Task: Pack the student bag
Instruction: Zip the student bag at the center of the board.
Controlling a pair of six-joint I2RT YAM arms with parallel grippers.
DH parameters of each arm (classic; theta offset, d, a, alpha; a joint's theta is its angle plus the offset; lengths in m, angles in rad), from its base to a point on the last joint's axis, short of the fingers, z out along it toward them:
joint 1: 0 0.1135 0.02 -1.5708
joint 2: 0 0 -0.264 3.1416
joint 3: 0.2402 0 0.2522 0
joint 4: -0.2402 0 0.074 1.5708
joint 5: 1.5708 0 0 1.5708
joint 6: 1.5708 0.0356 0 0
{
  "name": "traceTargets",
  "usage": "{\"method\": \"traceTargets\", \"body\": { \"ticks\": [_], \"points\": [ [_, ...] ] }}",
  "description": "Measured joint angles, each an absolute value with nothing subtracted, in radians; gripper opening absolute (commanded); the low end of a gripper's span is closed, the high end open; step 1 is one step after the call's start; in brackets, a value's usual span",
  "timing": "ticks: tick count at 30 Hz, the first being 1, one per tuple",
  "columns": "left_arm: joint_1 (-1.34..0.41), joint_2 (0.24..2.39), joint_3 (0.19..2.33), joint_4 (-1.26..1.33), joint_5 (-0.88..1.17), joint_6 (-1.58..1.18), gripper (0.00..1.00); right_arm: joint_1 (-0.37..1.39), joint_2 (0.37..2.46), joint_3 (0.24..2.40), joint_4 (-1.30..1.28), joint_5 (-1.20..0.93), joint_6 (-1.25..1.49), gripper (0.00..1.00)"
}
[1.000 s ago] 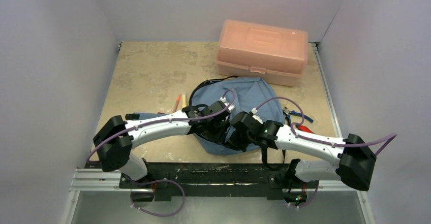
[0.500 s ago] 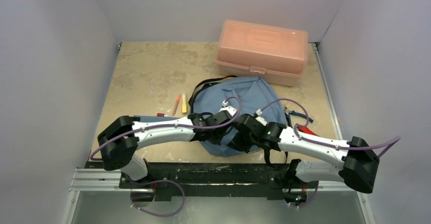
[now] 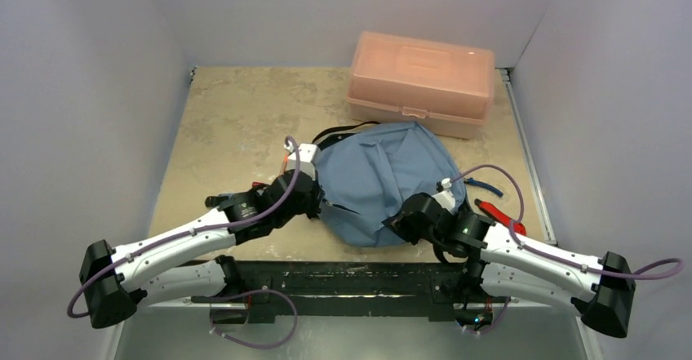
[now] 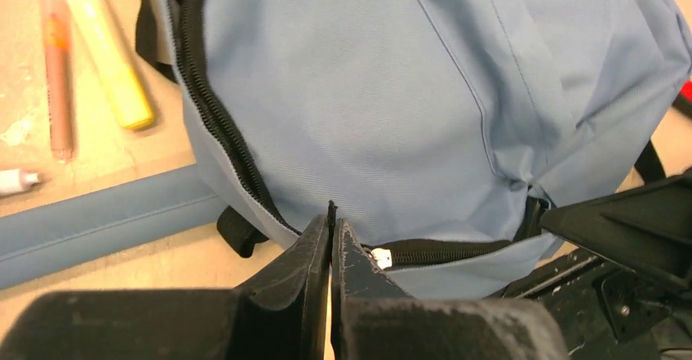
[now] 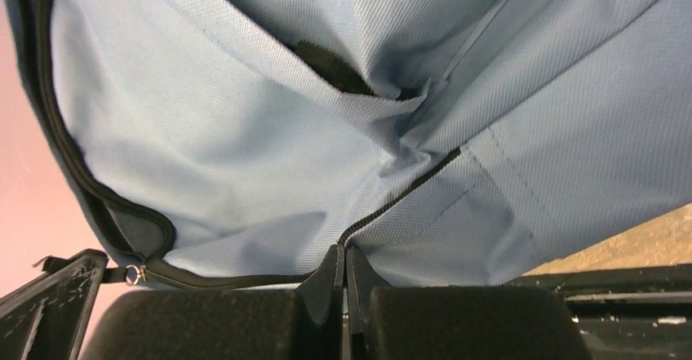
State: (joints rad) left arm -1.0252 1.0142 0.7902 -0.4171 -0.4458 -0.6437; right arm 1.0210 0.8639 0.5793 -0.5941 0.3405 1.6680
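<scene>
Two arms: left pincer [image 4: 331,223] pinches the zipper pull and right pincer [image 5: 343,264] the near zipper edge of one student bag [image 3: 383,172], central on the surface [image 3: 237,115]. One pink box [image 3: 420,82] sits just behind. One yellow marker [image 4: 106,54] and one orange marker [image 4: 55,74] lie left, beside open surface.

A table [image 3: 237,107] with a mottled beige top was seen beneath the left gripper [image 3: 320,203] and the right gripper [image 3: 398,224]. It was enclosed by plain white walls [image 3: 82,91]: one beyond both grippers, one out to each side. A metal rail [image 3: 155,282] was fixed along the near edge. Everything was evenly lit.
</scene>
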Motion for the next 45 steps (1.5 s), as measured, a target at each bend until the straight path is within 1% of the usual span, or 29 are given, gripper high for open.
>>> {"method": "traceTargets", "body": {
  "ticks": [3,5,6,8,9,10,11,12,13,15,18,21,23,24,26,27,28,30,31,32,36,39,41,45],
  "points": [
    [-0.928,0.962,0.738,-0.393,-0.381,-0.662,0.0,1.021,0.828,0.547,-0.573,0.385,1.647,0.0],
    [-0.833,0.936,0.703,-0.38,-0.323,-0.662,0.0,1.019,0.808,0.524,-0.582,0.428,1.597,0.0],
    [-0.791,0.932,0.694,-0.374,-0.295,-0.661,0.0,1.017,0.804,0.512,-0.585,0.439,1.556,0.07],
    [-0.717,0.941,0.692,-0.352,-0.226,-0.659,0.0,1.011,0.808,0.502,-0.582,0.446,1.416,0.28],
    [-0.702,0.95,0.695,-0.339,-0.186,-0.659,0.0,1.015,0.81,0.505,-0.567,0.443,1.346,0.42],
    [-0.699,0.965,0.702,-0.325,-0.131,-0.661,0.0,1.028,0.812,0.517,-0.556,0.446,1.27,0.53],
    [-0.699,0.981,0.707,-0.309,-0.076,-0.662,0.0,1.053,0.811,0.537,-0.544,0.45,1.197,0.61],
    [-0.699,0.992,0.71,-0.295,-0.035,-0.668,0.0,1.086,0.81,0.562,-0.525,0.452,1.117,0.66],
    [-0.7,1.002,0.71,-0.279,0.014,-0.675,0.0,1.111,0.81,0.585,-0.5,0.451,1.05,0.68],
    [-0.701,1.008,0.71,-0.26,0.093,-0.697,0.0,1.155,0.829,0.654,-0.429,0.414,0.873,0.68],
    [-0.701,1.007,0.71,-0.233,0.178,-0.732,0.0,1.172,0.907,0.733,-0.279,0.313,0.621,0.7],
    [-0.701,0.988,0.71,-0.226,0.237,-0.769,0.0,1.184,1.0,0.735,-0.122,0.211,0.402,0.67],
    [-0.702,0.962,0.71,-0.226,0.258,-0.785,0.0,1.2,1.063,0.71,-0.033,0.179,0.271,0.63],
    [-0.702,0.946,0.71,-0.226,0.265,-0.793,0.0,1.206,1.087,0.696,-0.002,0.17,0.214,0.59],
    [-0.704,0.922,0.71,-0.226,0.276,-0.802,0.0,1.215,1.114,0.671,0.055,0.171,0.12,0.56],
    [-0.704,0.916,0.71,-0.227,0.279,-0.805,0.0,1.216,1.119,0.663,0.077,0.176,0.088,0.52],
    [-0.704,0.911,0.71,-0.227,0.283,-0.811,0.0,1.218,1.124,0.658,0.099,0.192,0.048,0.45],
    [-0.706,0.907,0.71,-0.227,0.286,-0.82,0.0,1.224,1.138,0.658,0.142,0.224,-0.026,0.22],
    [-0.707,0.906,0.71,-0.227,0.286,-0.823,0.0,1.224,1.148,0.663,0.152,0.247,-0.054,0.07],
    [-0.708,0.906,0.71,-0.227,0.286,-0.825,0.0,1.226,1.16,0.671,0.152,0.264,-0.077,0.0],
    [-0.708,0.906,0.719,-0.262,0.258,-0.819,0.0,1.233,1.192,0.693,0.138,0.279,-0.126,0.0],
    [-0.7,0.906,0.775,-0.353,0.159,-0.786,0.0,1.234,1.177,0.689,0.129,0.277,-0.134,0.0],
    [-0.661,0.906,0.805,-0.391,0.103,-0.762,0.0,1.238,1.134,0.668,0.138,0.274,-0.136,0.0],
    [-0.54,0.962,0.847,-0.398,0.091,-0.744,0.0,1.26,0.987,0.573,0.176,0.265,-0.139,0.0]
  ]
}}
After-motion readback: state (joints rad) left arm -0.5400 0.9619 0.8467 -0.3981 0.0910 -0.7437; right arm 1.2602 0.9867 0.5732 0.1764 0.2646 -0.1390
